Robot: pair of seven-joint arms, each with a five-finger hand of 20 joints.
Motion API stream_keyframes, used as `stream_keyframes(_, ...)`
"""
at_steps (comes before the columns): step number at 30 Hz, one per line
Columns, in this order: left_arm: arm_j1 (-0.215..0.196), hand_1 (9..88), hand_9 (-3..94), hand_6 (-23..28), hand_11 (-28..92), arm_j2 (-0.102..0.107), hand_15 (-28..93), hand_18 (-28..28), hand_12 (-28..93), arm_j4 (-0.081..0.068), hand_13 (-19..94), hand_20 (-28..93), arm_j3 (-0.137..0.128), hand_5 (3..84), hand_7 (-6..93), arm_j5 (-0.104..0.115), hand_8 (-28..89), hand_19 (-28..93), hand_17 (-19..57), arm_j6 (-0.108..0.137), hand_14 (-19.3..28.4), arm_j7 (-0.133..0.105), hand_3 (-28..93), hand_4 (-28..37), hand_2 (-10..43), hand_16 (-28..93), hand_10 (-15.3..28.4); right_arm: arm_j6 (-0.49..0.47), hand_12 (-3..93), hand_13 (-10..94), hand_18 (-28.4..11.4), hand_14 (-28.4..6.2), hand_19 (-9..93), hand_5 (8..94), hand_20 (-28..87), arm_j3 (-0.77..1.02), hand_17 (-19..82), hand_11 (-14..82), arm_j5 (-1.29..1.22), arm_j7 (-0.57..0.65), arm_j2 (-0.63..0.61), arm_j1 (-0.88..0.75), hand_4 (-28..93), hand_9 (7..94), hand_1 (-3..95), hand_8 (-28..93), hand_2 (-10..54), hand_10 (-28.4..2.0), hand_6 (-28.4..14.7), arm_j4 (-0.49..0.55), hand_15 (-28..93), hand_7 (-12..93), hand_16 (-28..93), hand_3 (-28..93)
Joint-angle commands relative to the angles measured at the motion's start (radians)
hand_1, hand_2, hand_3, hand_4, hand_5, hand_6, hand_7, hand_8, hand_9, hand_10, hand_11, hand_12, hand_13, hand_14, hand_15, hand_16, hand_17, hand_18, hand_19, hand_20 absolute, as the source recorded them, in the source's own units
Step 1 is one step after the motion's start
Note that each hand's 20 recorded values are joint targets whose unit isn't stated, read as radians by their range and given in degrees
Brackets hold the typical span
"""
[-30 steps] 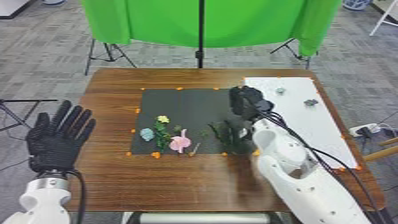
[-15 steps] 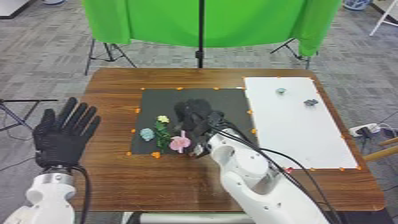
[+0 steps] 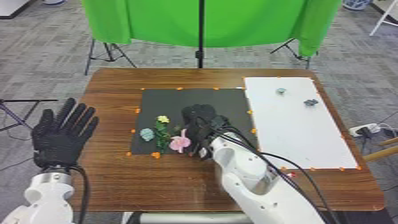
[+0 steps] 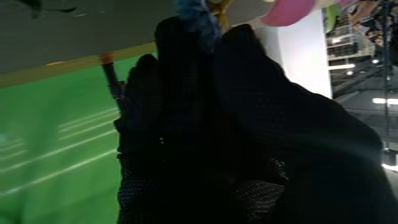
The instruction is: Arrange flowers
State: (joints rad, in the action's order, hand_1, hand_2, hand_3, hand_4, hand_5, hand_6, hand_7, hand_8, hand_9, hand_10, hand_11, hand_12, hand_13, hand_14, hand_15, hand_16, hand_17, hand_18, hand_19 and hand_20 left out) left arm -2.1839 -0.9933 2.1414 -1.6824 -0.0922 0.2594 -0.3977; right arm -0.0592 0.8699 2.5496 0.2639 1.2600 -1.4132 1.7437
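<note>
My right hand (image 3: 201, 119) is over the right part of the black mat (image 3: 164, 102), just beside the pink flower (image 3: 179, 143). In the right wrist view, this hand (image 4: 200, 100) is shut on a fuzzy blue flower (image 4: 199, 17), pinched between thumb and fingertips. The pink flower (image 4: 286, 12) is close beyond the thumb. On the mat's left part lie a yellow flower (image 3: 163, 119) with green leaves and a light blue flower (image 3: 147, 134). My left hand (image 3: 64, 132) is open, off the table's left side. What lies under the right hand is hidden.
A white sheet (image 3: 298, 135) covers the table's right side, with a pale blue flower head (image 3: 281, 91) and a darker one (image 3: 311, 102) near its far end. Orange tape pieces mark the edges. A small red thing (image 3: 291, 174) lies by the right forearm.
My right hand has moved left from the mat's right edge toward the pink flower, then shifted slightly right. The left hand has stayed nearly still.
</note>
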Motion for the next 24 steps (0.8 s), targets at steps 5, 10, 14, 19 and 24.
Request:
stream_keyframes(5,-0.019,24.6,39.3,8.0,16,-0.011,20,14.8,11,-0.002,34,14,-0.003,43.3,9.8,0.008,-8,35,-4.9,0.015,13.6,0.006,75,-28.3,11.4,-1,14.2,-0.04,19.1,60,-11.5,-5.4,71,58.7,36,0.033,34,30.3,0.0,0.024,-0.014,-0.021,-28,58.2,59.9,-2,-9.5,-14.1,-3.5,0.023,31,49,38,74)
stream_keyframes(10,-0.014,24.6,39.2,8.0,16,-0.007,21,14.7,11,-0.004,34,14,-0.001,43.3,9.9,0.009,-8,35,-4.9,0.014,13.7,0.008,75,-28.3,11.3,-1,14.1,-0.035,18.5,59,-15.0,-7.7,74,61.5,40,0.041,31,27.9,0.006,0.014,-0.023,-0.03,-28,60.2,57.6,-3,-9.5,-14.3,-3.4,0.046,35,47,36,74)
stream_keyframes(14,-0.01,24.6,39.2,8.0,16,-0.006,21,14.7,11,-0.004,34,14,0.002,43.3,9.9,0.006,-8,35,-4.9,0.008,13.6,0.013,75,-28.3,11.4,-2,14.1,-0.015,17.5,56,-19.0,-10.2,79,64.3,46,0.069,29,21.2,-0.017,0.021,-0.024,-0.048,-28,63.1,55.5,-4,-9.5,-13.6,-2.3,0.078,45,40,36,76)
stream_keyframes(19,-0.004,24.5,39.2,8.0,16,-0.003,21,14.7,11,-0.003,33,14,0.001,43.4,9.8,0.001,-8,35,-4.9,-0.005,13.6,0.008,75,-28.3,11.2,-2,14.1,0.042,16.5,54,-20.0,-12.5,79,62.1,47,0.175,29,16.0,-0.041,0.068,-0.055,-0.09,-28,60.6,47.4,-14,-9.5,-13.6,-1.1,0.147,52,21,26,84)
stream_keyframes(24,-0.018,24.4,39.0,8.0,16,0.0,20,14.7,11,0.012,33,14,-0.022,43.3,9.8,-0.01,-8,35,-4.8,-0.015,13.5,-0.017,75,-28.3,10.9,-2,13.8,0.042,14.5,52,-20.9,-13.0,77,52.9,45,0.334,27,10.1,-0.065,0.175,-0.122,-0.09,-28,54.5,42.5,-12,-9.5,-13.3,-1.9,0.13,42,14,19,84)
